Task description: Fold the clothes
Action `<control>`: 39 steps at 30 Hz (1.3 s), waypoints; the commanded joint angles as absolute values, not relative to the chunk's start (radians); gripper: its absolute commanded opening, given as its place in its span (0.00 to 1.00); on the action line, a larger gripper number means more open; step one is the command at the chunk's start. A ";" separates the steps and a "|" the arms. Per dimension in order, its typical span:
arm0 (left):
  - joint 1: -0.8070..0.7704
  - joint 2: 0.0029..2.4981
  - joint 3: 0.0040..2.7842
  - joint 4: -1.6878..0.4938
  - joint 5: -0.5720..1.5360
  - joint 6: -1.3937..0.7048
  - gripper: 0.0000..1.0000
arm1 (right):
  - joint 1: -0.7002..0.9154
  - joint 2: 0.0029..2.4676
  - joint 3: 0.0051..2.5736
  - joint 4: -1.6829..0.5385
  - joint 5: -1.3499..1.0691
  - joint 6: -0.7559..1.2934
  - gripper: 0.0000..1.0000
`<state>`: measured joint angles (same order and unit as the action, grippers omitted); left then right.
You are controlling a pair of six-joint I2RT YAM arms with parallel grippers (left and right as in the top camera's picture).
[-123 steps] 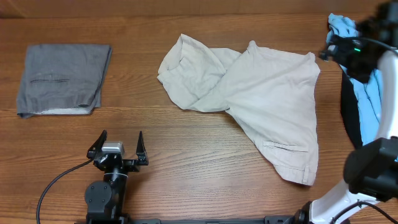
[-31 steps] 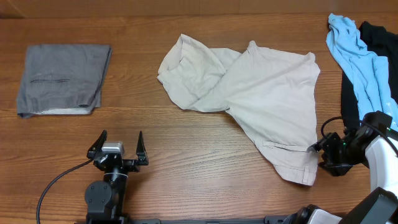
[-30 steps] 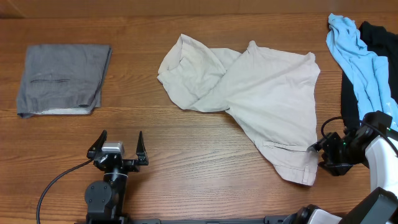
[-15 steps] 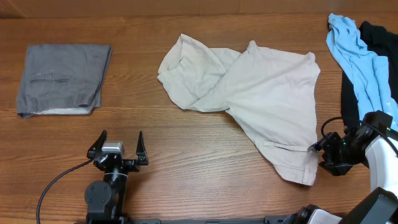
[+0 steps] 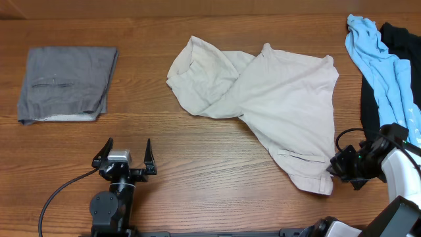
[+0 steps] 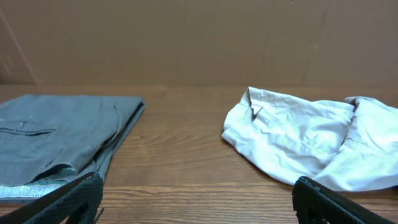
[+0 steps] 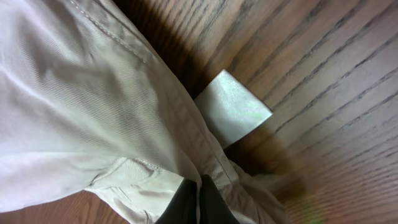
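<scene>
On a brown wooden bench (image 5: 197, 181), pale beige cotton shorts (image 5: 283, 105) lie crumpled right of centre; the right hand (image 5: 335, 167) is clenched on their near right waistband, next to a small white tag (image 7: 233, 107); the left hand (image 5: 127, 150) stands spread wide, holding nothing, over bare wood by the front edge; a folded grey garment (image 5: 66, 82) lies far left, well apart; a light blue cloth (image 5: 381, 59) and a black cloth (image 5: 402, 41) crowd the right edge.

On table (image 6: 180, 155): grey garment (image 6: 56, 137) left, beige shorts (image 6: 305, 140) right, apart; left pincer (image 6: 199, 190) spread wide.
</scene>
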<state>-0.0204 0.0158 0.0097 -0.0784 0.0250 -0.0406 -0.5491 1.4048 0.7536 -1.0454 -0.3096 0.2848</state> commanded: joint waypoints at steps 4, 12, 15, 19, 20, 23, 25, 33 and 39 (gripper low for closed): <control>-0.028 0.006 0.005 -0.077 0.022 -0.014 1.00 | -0.543 1.402 0.976 -1.158 -0.412 0.279 0.04; -0.028 0.006 0.005 -0.076 0.022 -0.014 1.00 | -0.368 1.402 1.365 -1.270 -0.469 0.290 0.04; -0.028 0.006 0.005 -0.077 0.022 -0.014 1.00 | -0.296 1.402 1.459 -1.257 -0.466 0.311 0.04; -0.028 0.006 0.005 -0.077 0.022 -0.014 1.00 | -0.244 1.402 1.492 -1.213 -0.476 0.315 0.04; -0.028 0.006 0.005 -0.076 0.022 -0.014 1.00 | -0.240 1.403 1.492 -1.207 -0.477 0.315 0.04; -0.028 0.006 0.005 -0.077 0.015 -0.014 1.00 | -0.237 1.403 1.492 -1.198 -0.472 0.314 0.04; -0.028 0.006 0.005 -0.077 0.016 -0.014 1.00 | -0.237 1.404 1.492 -1.196 -0.461 0.314 0.04; -0.028 0.006 0.005 -0.076 0.019 -0.014 1.00 | -0.171 1.442 1.389 -1.140 -0.341 0.314 0.04; -0.028 0.006 0.005 -0.076 0.019 -0.014 1.00 | -0.012 1.535 1.288 -0.993 -0.342 0.297 0.04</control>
<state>-0.0204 0.0158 0.0097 -0.0784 0.0250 -0.0406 -0.0906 1.4864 1.3251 -1.0309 -0.3511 0.3138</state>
